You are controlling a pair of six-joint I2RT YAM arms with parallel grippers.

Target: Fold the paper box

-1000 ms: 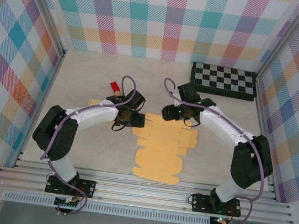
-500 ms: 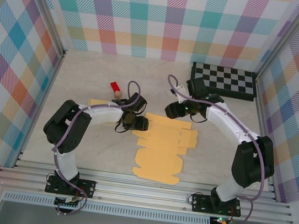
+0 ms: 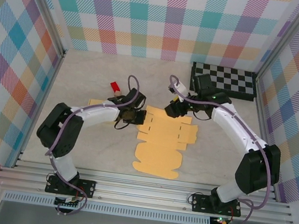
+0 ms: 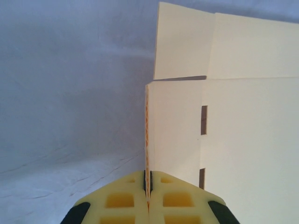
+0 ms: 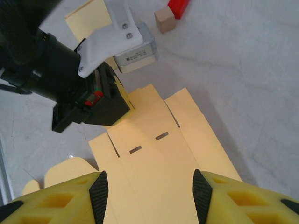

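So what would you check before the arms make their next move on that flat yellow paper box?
1. Left gripper shut on the paper box's left edge: ok.
2. Right gripper open, hovering over the box, holding nothing: ok.
3. Rest of the box lying flat on the table: ok.
4. Red block and wooden block apart from the box: ok.
5. Pinch firm enough for lifting: cannot tell.
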